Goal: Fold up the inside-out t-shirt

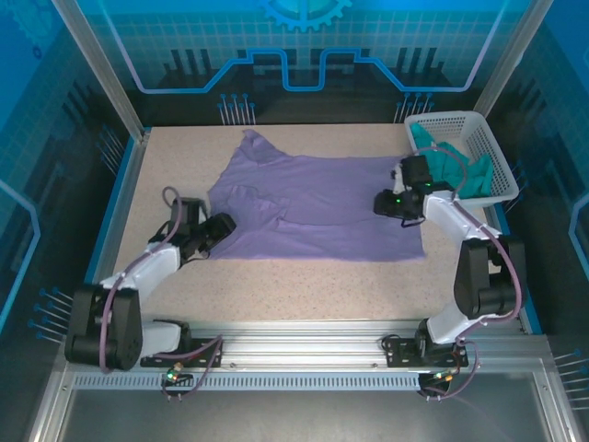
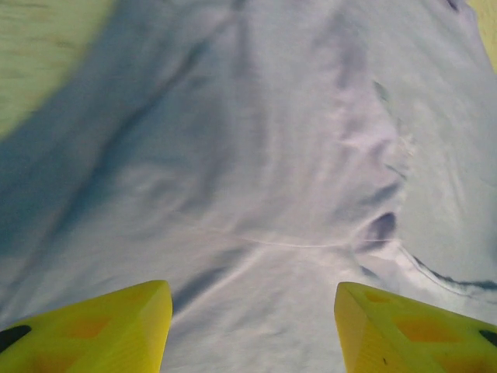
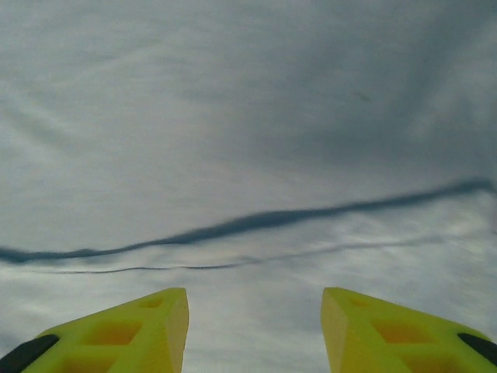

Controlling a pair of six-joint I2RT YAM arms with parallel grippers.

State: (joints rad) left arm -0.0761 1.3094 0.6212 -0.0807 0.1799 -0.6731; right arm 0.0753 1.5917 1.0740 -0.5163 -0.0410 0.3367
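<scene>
The inside-out t-shirt [image 1: 317, 207] is lavender-purple and lies spread flat on the table, with wrinkles and a sleeve bunched at its left side. My left gripper [image 1: 225, 224] hovers at the shirt's left edge, its yellow fingers [image 2: 116, 330] apart over wrinkled fabric [image 2: 256, 179] with nothing between them. My right gripper [image 1: 382, 203] is over the shirt's right part, open, its yellow fingers [image 3: 373, 330] spread above smooth cloth [image 3: 248, 116] crossed by a dark fold line [image 3: 256, 221].
A white basket [image 1: 492, 147] at the back right holds a teal-green garment [image 1: 451, 166], close behind the right arm. Speckled tabletop [image 1: 294, 285] lies bare in front of the shirt. Blue walls enclose the table.
</scene>
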